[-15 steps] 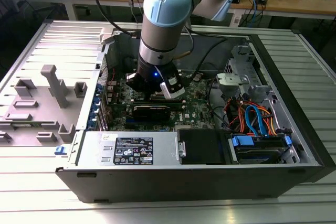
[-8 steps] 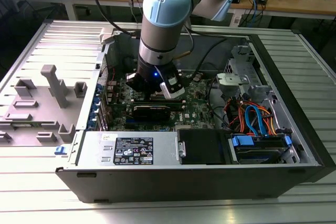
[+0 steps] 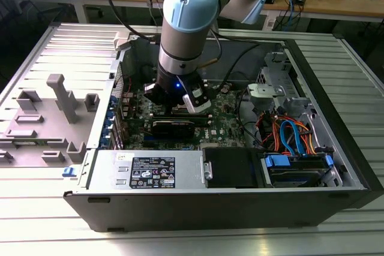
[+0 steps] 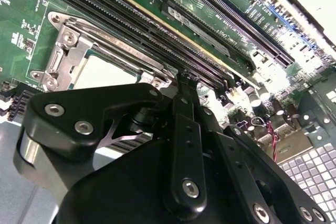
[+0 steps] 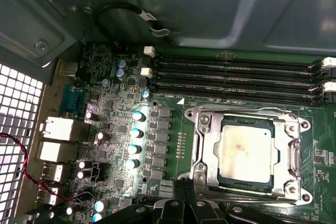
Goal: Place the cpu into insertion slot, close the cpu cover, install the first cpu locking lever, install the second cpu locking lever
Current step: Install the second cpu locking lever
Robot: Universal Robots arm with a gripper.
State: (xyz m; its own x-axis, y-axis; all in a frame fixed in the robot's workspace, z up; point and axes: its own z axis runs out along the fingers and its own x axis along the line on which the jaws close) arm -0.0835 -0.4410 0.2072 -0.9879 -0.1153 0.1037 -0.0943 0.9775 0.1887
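Note:
The cpu (image 5: 245, 153) lies flat in the insertion slot (image 5: 247, 188), its dull silver top showing through the window of the cpu cover (image 5: 208, 148), which is folded down over it. In the second wrist view the cpu (image 4: 102, 72) and the cpu cover (image 4: 71, 51) show beyond the black gripper body. My gripper (image 4: 186, 80) is shut with nothing between its fingers, its tip at the socket's edge beside the memory slots. It also shows as the gripper (image 5: 182, 184) in the first wrist view. In the exterior view the gripper (image 3: 180, 99) hangs low over the green motherboard (image 3: 225, 109).
Long black memory slots (image 5: 236, 74) run beside the socket. Capacitors (image 5: 137, 132) and rear ports (image 5: 55, 140) stand on the board. The open case (image 3: 324, 88) holds a silver power unit (image 3: 231, 166), a drive bay with blue parts (image 3: 297, 166) and coloured cables (image 3: 288, 133).

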